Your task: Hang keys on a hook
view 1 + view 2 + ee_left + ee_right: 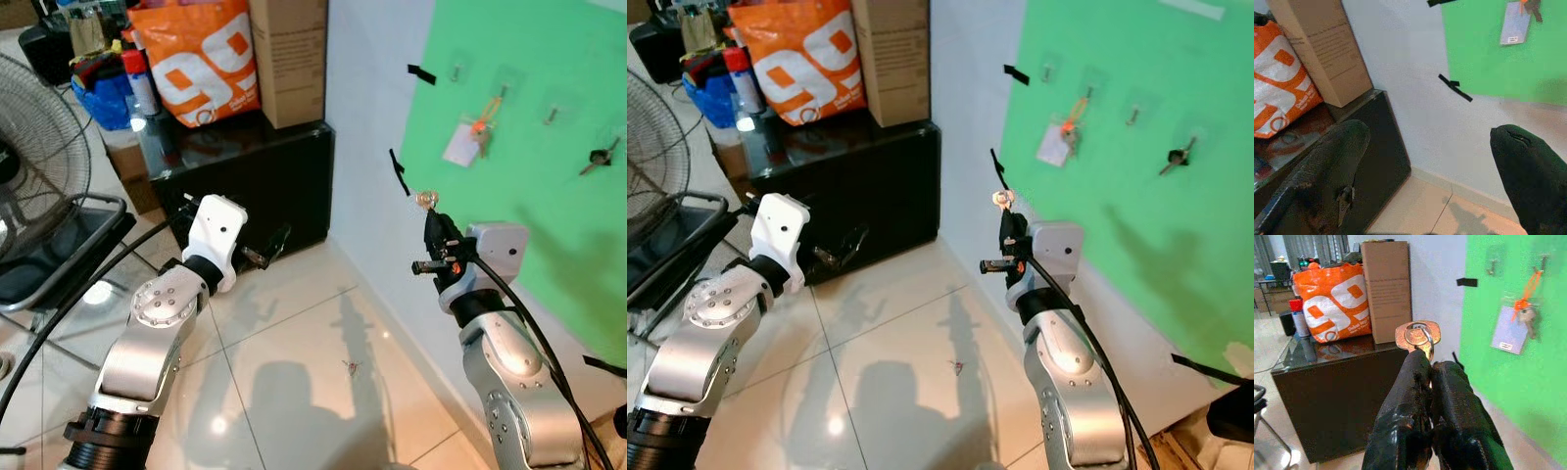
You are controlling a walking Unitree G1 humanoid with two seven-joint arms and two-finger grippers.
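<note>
My right gripper (432,221) is shut on a brass key (1418,335) with a metal ring; its round head sticks up past the fingertips (1422,364). It is held up before the green board (549,137) on the white wall, left of and below the hooks. A free hook (457,70) is at the board's upper left. The hook beside it carries keys with an orange cord and a white tag (470,132). Another free hook (553,115) and a dark key (600,159) lie further right. My left gripper (269,247) is open near the black cabinet.
A black cabinet (257,176) stands in the corner with an orange bag (201,64), a cardboard box (289,59) and bottles on top. A fan (39,147) and a black chair (54,245) are on the left. Glossy tiled floor (294,352) lies below.
</note>
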